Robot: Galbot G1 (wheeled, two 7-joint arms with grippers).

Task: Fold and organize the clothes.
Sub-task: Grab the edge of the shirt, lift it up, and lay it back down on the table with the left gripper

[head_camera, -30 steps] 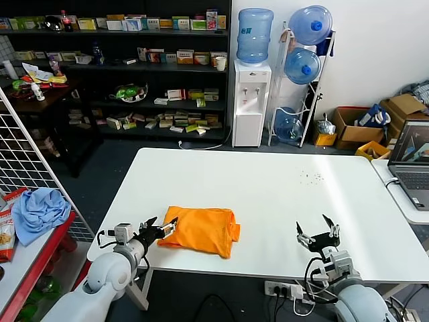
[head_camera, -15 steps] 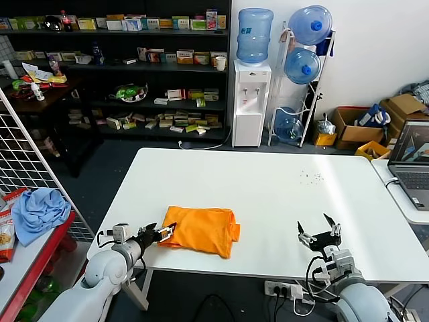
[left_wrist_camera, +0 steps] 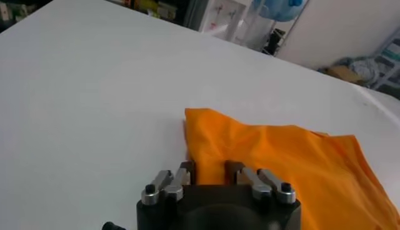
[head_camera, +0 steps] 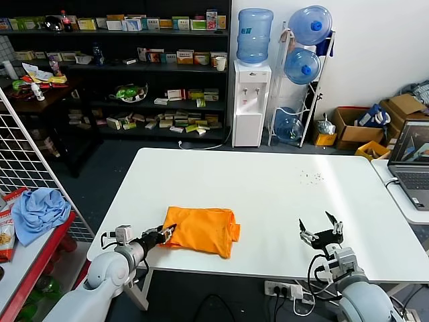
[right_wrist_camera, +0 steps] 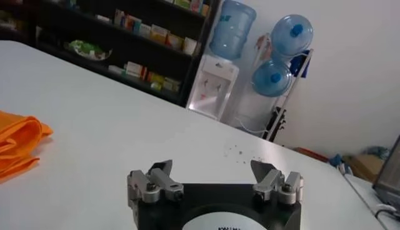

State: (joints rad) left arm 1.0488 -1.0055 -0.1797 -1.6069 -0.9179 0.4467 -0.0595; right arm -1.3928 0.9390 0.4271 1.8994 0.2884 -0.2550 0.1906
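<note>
The left pincer [head_camera: 165,233] has narrowed onto the near corner of the orange T-shirt [head_camera: 201,230] — seemingly pinching it for another fold; the right pincer [head_camera: 320,227] waits open.

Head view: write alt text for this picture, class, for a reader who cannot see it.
A folded orange T-shirt lies near the front of a white table, and the robot's left gripper is at its near left edge. The right gripper hovers open over the table's front right, away from the shirt. Behind stand stocked shelves and a water dispenser.
</note>
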